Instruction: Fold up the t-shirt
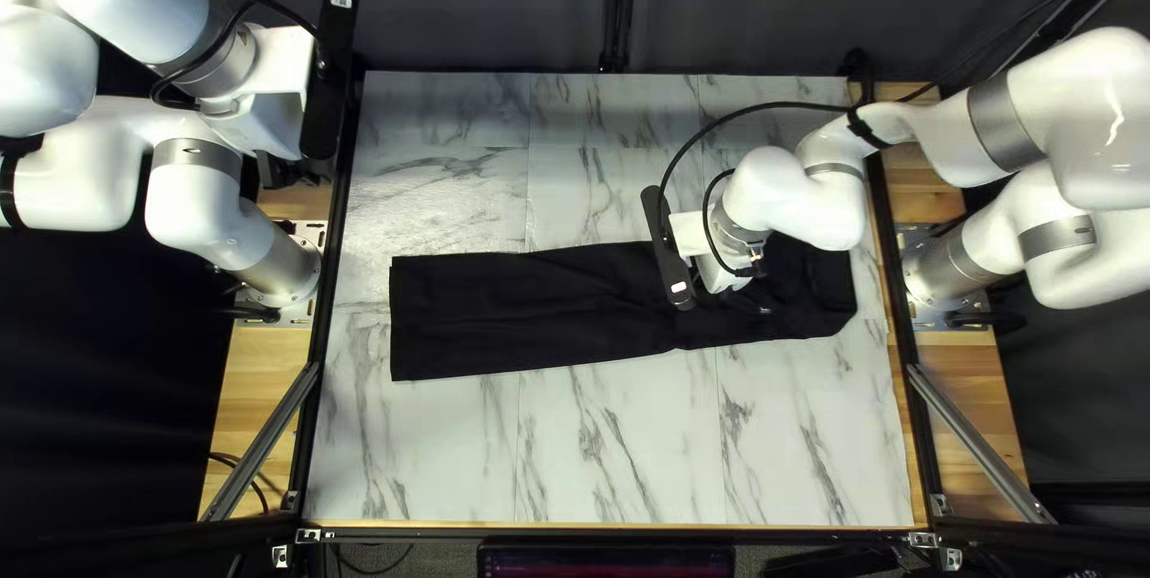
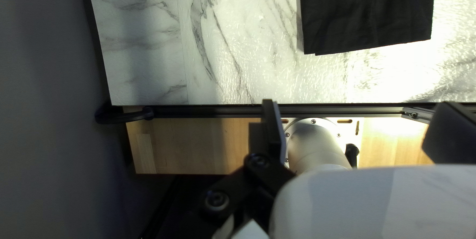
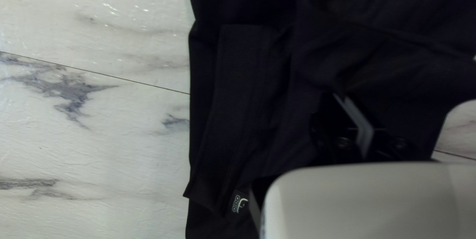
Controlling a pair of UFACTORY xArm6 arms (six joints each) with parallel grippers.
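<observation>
The left hand (image 1: 266,129) is raised at the tabletop's far left, its two black fingers spread wide apart with nothing gripped between them; the rounded left arm base (image 2: 315,145) shows in the gap. The right hand (image 1: 719,273) is over the right part of the black garment (image 1: 539,309), its fingers drawn together; whether they pinch any cloth, I cannot tell. The garment lies as a long, narrow folded strip across the tabletop (image 1: 623,446), left to right. Its left end is squared off, with two layered edges slightly offset, and the right end is narrower and more rumpled. The cloth is matt, with soft creases near the right hand. There, a stitched band (image 3: 238,70) carries a small printed label (image 3: 239,202). The tabletop is glossy, white with grey marble-like veining, and pale wood (image 1: 258,392) runs past its left edge.
</observation>
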